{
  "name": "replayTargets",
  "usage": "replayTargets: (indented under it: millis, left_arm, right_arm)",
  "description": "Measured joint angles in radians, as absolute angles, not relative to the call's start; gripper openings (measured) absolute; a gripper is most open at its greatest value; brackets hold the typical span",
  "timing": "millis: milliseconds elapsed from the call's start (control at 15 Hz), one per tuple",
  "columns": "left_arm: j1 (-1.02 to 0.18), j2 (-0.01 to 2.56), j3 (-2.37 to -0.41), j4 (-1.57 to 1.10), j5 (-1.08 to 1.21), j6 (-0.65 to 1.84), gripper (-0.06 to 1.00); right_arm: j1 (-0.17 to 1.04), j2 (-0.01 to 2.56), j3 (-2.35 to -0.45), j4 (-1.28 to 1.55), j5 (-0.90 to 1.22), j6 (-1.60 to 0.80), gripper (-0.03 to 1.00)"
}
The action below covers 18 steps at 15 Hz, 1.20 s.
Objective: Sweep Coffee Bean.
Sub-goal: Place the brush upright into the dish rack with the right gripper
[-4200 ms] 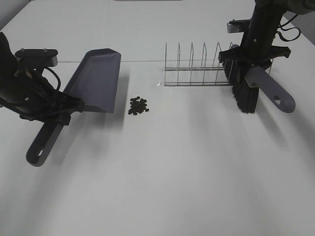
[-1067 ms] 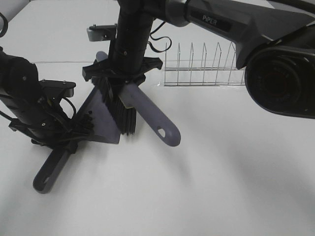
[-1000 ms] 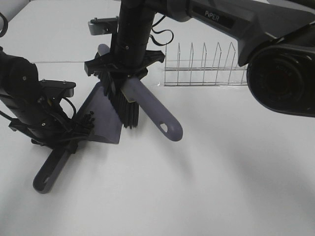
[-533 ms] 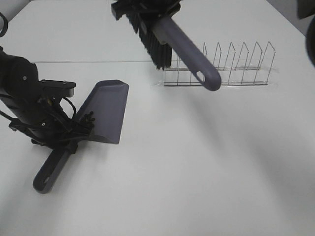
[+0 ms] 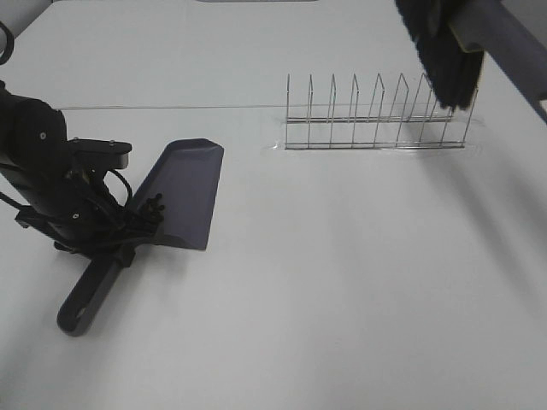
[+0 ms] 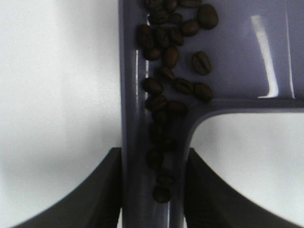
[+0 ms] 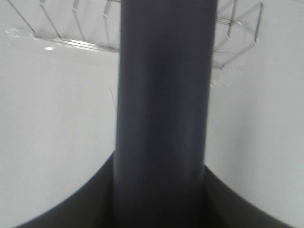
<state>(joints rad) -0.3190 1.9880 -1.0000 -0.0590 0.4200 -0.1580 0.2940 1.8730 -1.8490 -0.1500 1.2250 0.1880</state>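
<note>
The coffee beans (image 6: 173, 57) lie in the grey-purple dustpan (image 5: 184, 192), gathered at its handle end, and some run down the handle groove. In the high view they show as a small dark cluster (image 5: 152, 207). My left gripper (image 5: 117, 242) is shut on the dustpan handle (image 6: 147, 180), with the pan flat on the table. The brush (image 5: 449, 51), with black bristles, hangs above the right end of the wire rack. My right gripper (image 7: 161, 190) is shut on the brush handle (image 7: 164, 109); in the high view it is partly out of frame.
A wire dish rack (image 5: 376, 115) with several upright prongs stands at the back right; it also shows in the right wrist view (image 7: 71, 28). The white table (image 5: 342, 282) carries everything.
The beans, once loose on the table, now lie in the dustpan. The brush has lifted off the pan and swung right to above the rack's right end. The dustpan has come down onto the table.
</note>
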Motion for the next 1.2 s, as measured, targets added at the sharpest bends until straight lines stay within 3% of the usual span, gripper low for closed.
replayTargets:
  millis: [400, 933, 1200]
  left_arm:
    - [-0.320, 1.943, -0.991, -0.071, 0.437, -0.158, 0.36]
    - [-0.322, 1.809, -0.989, -0.119, 0.452, -0.158, 0.36]
    - [-0.332, 1.809, -0.989, -0.137, 0.454, -0.157, 0.36]
  right_arm:
    - [0.230, 1.849, -1.529, -0.097, 1.194, 0.215, 0.34]
    - [0.230, 2.031, -1.525, -0.098, 1.054, 0.242, 0.34]
    - [0.230, 2.106, -1.684, -0.123, 1.130, 0.246, 0.34]
